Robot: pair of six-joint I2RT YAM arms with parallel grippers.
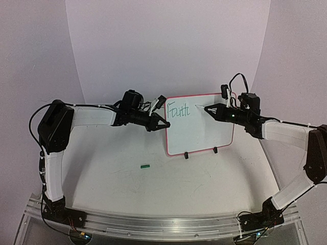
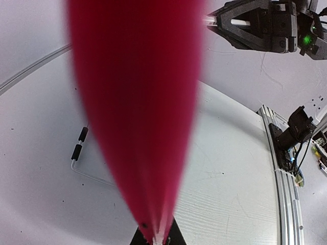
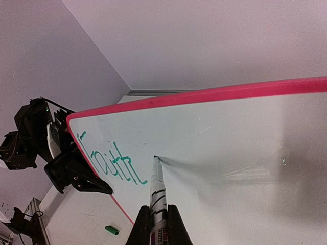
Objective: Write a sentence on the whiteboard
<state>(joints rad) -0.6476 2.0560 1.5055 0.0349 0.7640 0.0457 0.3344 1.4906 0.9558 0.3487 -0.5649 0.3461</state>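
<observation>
My left tool (image 1: 160,123) is clamped shut on the left rim of the whiteboard (image 1: 202,135), which stands upright on its two black feet on the tabletop (image 1: 117,178), with a small green piece (image 1: 145,166) lying in front of it to the left. Green lettering (image 1: 179,109) fills the board's top left corner. Just right of it, the tip of the marker (image 1: 200,106) touches the white surface, its barrel pinched tight in my right tool (image 1: 210,109).
</observation>
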